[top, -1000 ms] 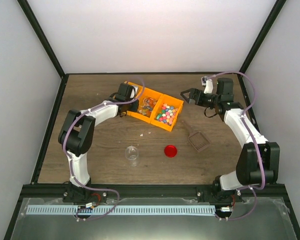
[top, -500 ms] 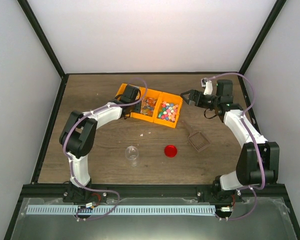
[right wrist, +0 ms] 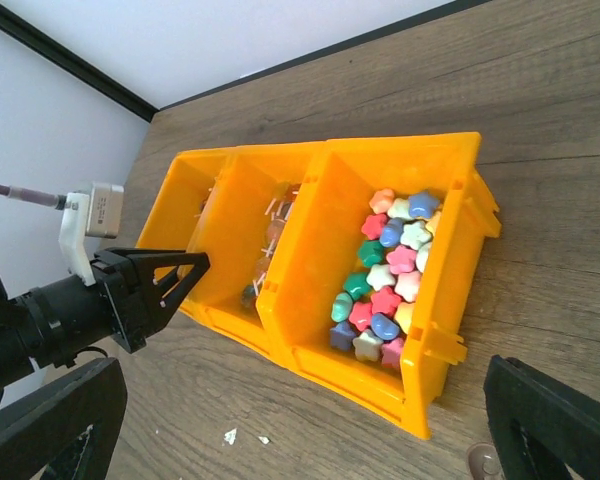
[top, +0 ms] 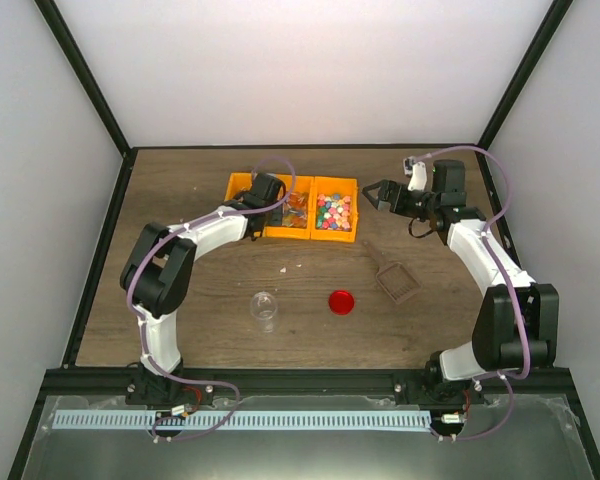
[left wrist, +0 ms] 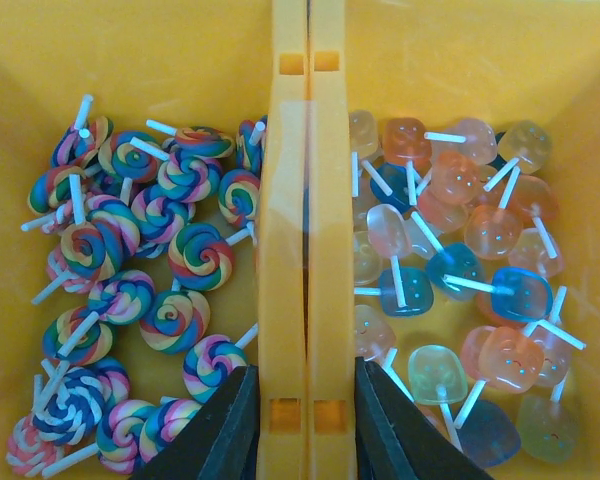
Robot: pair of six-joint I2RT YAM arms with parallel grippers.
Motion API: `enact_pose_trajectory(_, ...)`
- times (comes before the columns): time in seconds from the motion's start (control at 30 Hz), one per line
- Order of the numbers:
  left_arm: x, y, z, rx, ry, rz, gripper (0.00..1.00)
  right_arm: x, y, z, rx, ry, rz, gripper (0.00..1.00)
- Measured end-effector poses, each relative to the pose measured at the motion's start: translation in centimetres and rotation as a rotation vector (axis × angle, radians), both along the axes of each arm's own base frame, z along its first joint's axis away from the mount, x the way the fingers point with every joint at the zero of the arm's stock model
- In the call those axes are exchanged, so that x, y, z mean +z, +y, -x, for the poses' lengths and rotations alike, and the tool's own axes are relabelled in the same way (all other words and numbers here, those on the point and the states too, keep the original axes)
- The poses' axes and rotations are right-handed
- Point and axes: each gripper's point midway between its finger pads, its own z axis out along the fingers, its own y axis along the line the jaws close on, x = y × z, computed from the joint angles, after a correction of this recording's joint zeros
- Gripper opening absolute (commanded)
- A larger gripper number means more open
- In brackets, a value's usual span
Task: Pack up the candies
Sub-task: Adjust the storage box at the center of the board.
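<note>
At far centre of the table (top: 210, 280), a row of three orange bins (top: 333, 237).

Overhead view: the candies (top: 333, 213), a mixed-colour heap, fill the rightmost bin. A clear jar (top: 265, 308), red lid (top: 341, 301) and brown scoop (top: 396, 282) lie apart on the near boards. This view cannot resolve what the other two bins hold.

The left wrist view does: swirl lollipops (left wrist: 140, 260) on one side of a doubled wall, translucent lollipops (left wrist: 460, 270) on the other. Only the right wrist view shows that the candies (right wrist: 385, 285) are star-shaped.

Left arm: bent at the elbow, forearm reaching back and rightward. The left gripper (top: 273, 200) points down, jaws narrowed flush onto the doubled wall between the left and middle bins, one finger in each.

Right arm: stretched up the right side, wrist turned left. The right gripper (top: 373, 193) gapes fully, holds nothing, and sits just off the row's right end.
</note>
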Motion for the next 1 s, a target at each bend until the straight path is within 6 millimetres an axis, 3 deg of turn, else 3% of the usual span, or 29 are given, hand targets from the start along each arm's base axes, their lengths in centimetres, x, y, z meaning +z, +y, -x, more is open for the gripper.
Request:
enact_pose_trajectory(0.13, 0.0, 0.3, 0.1, 0.02, 0.002, -0.005, 0.26, -0.3, -0.3, -0.1, -0.018, 0.007, 0.013, 1.0)
enact_pose_trajectory(0.4, 0.9, 0.6, 0.1, 0.053, -0.023, -0.011, 0.43, -1.1, -0.7, -0.3, -0.06, 0.027, 0.054, 1.0)
enact_pose_trajectory(0.43, 1.2, 0.7, 0.0, 0.056, -0.03, -0.007, 0.47, -1.2, -0.8, -0.3, -0.069, 0.031, 0.065, 1.0)
enact_pose_trajectory(0.5, 1.6, 0.7, 0.0, 0.064, -0.037, 0.003, 0.63, -1.6, -0.9, -0.3, -0.086, 0.042, 0.085, 1.0)
enact_pose_trajectory(0.57, 1.8, 0.6, 0.0, 0.068, -0.04, 0.013, 0.68, -1.9, -1.0, -0.3, -0.101, 0.054, 0.096, 1.0)
enact_pose_trajectory(0.8, 2.0, 0.6, -0.2, 0.062, -0.048, 0.002, 0.68, -2.5, -0.9, 0.0, -0.109, 0.096, 0.08, 1.0)
enact_pose_trajectory(1.0, 2.9, -0.4, -1.4, 0.013, -0.067, -0.019, 0.52, -2.7, -0.9, 0.2, -0.109, 0.112, 0.081, 0.89)
